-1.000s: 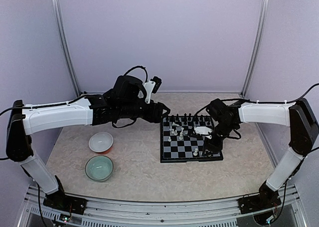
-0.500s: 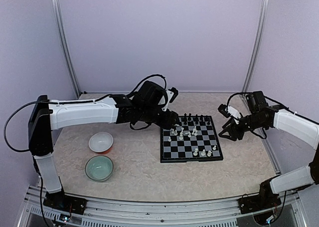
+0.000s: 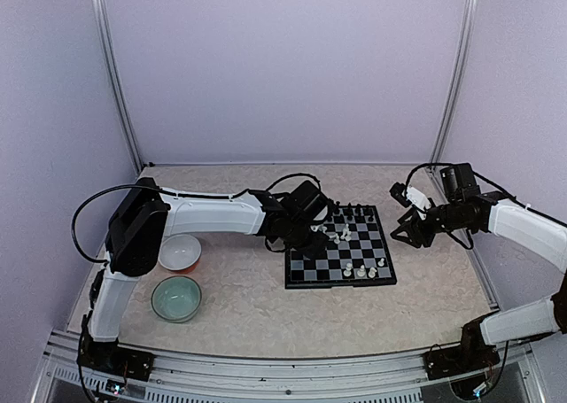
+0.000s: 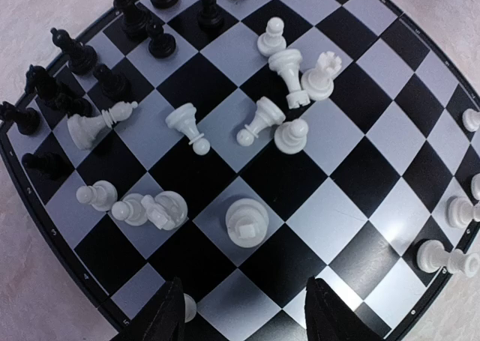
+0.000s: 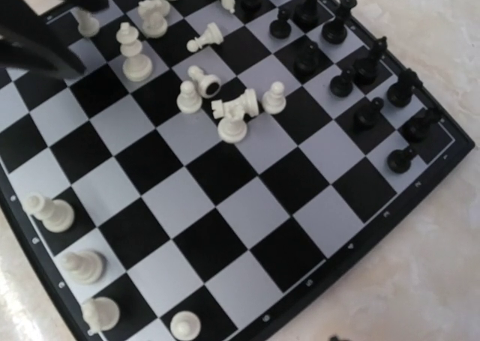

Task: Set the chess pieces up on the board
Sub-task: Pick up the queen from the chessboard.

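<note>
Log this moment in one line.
left gripper open above small black-and-white chequered chessboard | right gripper open beside it | some tiny white plastic chess pieces toppled mid-board

Marks on board (image 4: 54, 232) rim unreadable

From above, the chess pieces (image 3: 341, 236) were too small to tell apart. In the left wrist view a finger (image 4: 169, 317) half hid a white piece (image 4: 190, 306), and the board (image 4: 341, 165) had its corners cut off.
</note>
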